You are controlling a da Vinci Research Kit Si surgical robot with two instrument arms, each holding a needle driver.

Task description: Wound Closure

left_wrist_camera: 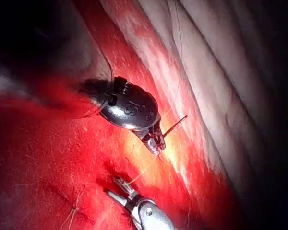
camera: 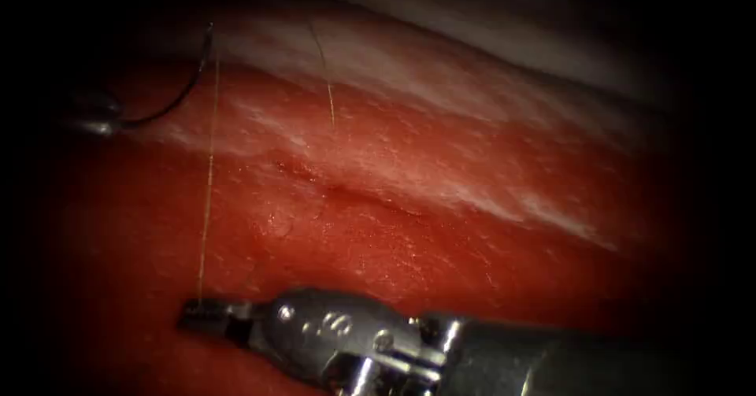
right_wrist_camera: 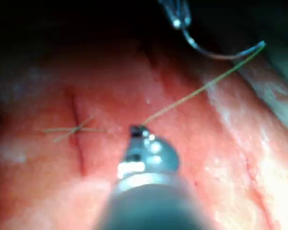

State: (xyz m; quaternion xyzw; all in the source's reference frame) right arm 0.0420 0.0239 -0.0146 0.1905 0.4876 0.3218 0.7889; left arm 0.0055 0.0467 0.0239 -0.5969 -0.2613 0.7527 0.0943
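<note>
The right end effector (camera: 206,315), low in the frame, is pinching the thread (camera: 208,183). The thread is running straight up to the needle (camera: 177,101), upper left. The left end effector (camera: 98,116) is gripping the needle's end there, off the tissue (camera: 441,231).

Right tool (camera: 206,317) lies low with jaws closed; left tool (camera: 96,115) reaches in, jaws clamped

Light is falling strongest on the middle of the endoscope view and is fading toward every edge. A dark border (camera: 31,301) is closing in the frame, heaviest at the left and right sides. A pale grey band (camera: 512,46) is running across the upper right; what it is cannot be told. In the left wrist view, a pale grey ridged surface (left_wrist_camera: 230,72) is catching the light beside deep shadow (left_wrist_camera: 19,28).
</note>
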